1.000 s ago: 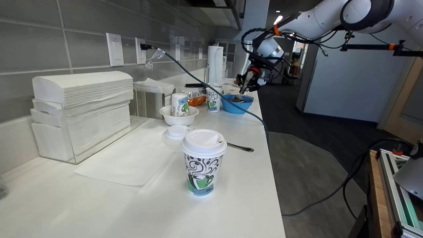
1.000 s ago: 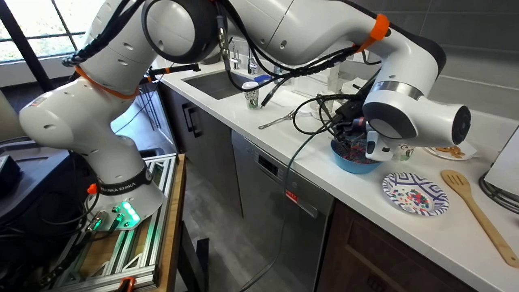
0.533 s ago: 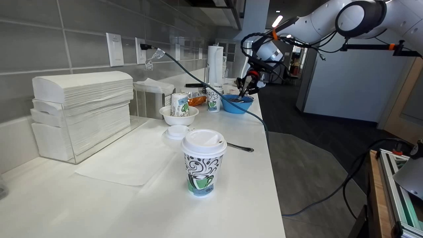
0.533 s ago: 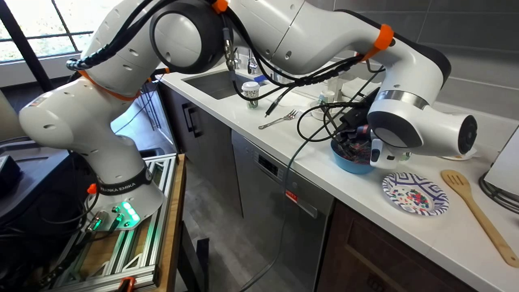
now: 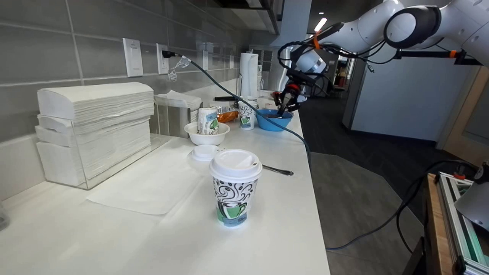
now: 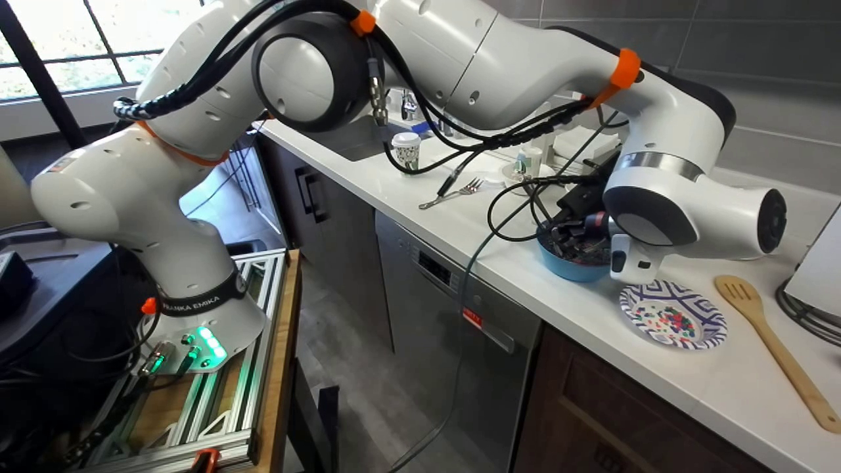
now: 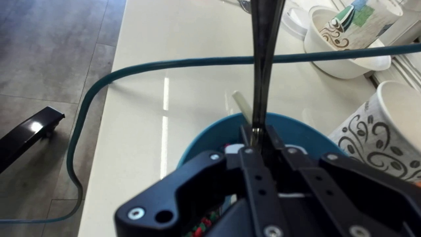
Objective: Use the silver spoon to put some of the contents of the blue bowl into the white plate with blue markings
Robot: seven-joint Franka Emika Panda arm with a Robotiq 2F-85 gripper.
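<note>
The blue bowl (image 5: 272, 123) stands on the counter, also in an exterior view (image 6: 570, 268) and the wrist view (image 7: 296, 130). Red and green bits show inside it in the wrist view. My gripper (image 7: 258, 136) is shut on the silver spoon (image 7: 264, 42), whose handle sticks up from the fingers. The gripper is low over the bowl in both exterior views (image 5: 283, 107) (image 6: 570, 242), its fingers within the rim. The spoon's scoop end is hidden by the gripper and bowl. The white plate with blue markings (image 6: 686, 297) is beside the bowl and holds several coloured bits.
A teal cable (image 7: 184, 62) crosses the counter near the bowl. A paper cup (image 5: 247, 117) stands close beside the bowl. A wooden spatula (image 6: 775, 341) lies by the plate. A fork (image 6: 453, 194), a lidded cup (image 5: 235, 187) and a white bowl (image 5: 206, 137) are farther along.
The arm and gripper have moved down, deeper into the blue bowl, with the wrist shifting slightly toward the plate. The spoon is still held. The bowl and plate stay in place.
</note>
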